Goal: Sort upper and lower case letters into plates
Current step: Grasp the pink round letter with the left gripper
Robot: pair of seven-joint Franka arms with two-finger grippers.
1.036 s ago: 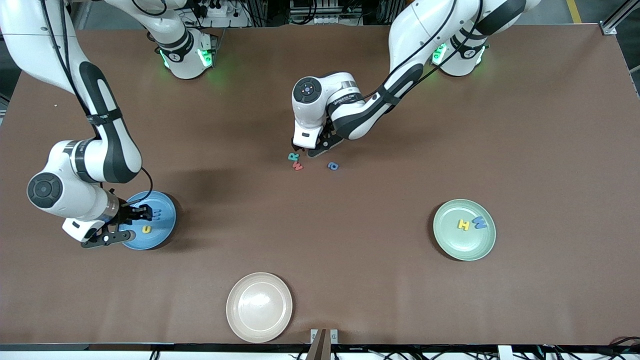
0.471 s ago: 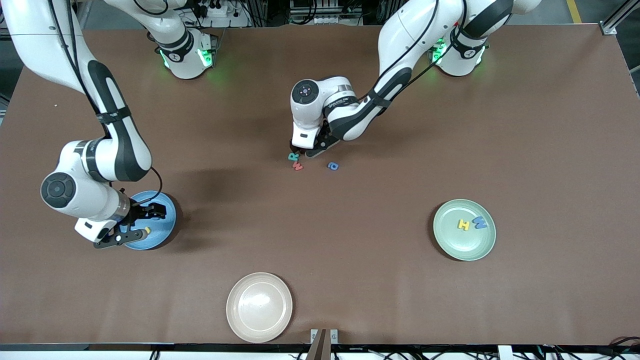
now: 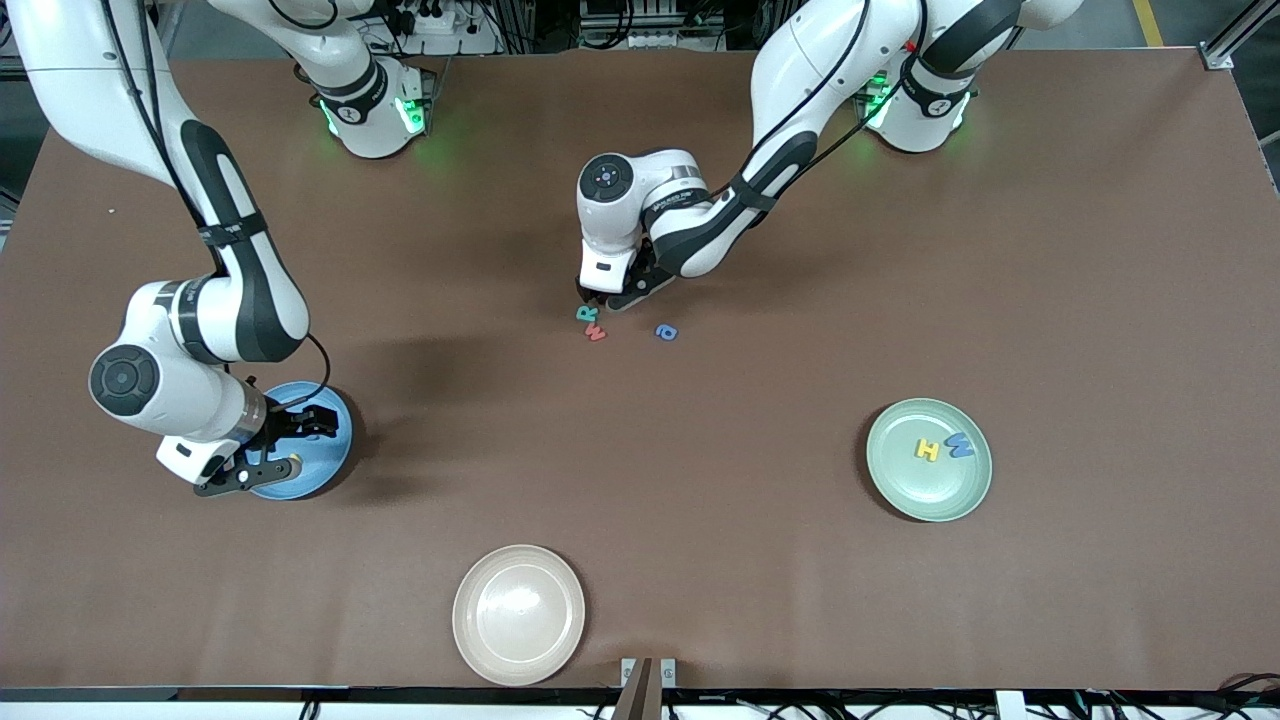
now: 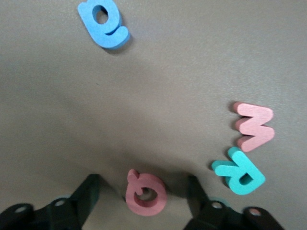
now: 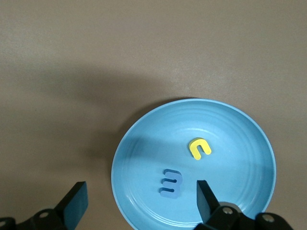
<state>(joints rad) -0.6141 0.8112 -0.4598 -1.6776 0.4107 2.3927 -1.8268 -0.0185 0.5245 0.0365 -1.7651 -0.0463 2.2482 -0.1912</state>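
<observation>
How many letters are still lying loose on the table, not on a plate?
4: a teal R, a pink W, a blue letter and a pink letter, clustered mid-table under the left tool.

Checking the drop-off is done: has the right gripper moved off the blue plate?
No. The right gripper drifted toward the blue plate's outer rim, still over it.

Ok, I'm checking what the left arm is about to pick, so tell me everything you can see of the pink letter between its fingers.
The pink letter is a small, flat, thick-cut piece that looks like foam, with a round loop and a short tail, perhaps a lowercase a or g. It lies flat on the brown table, between the left gripper's two dark fingers, which stand either side without clearly touching it. The teal R lies beside it, apart.
</observation>
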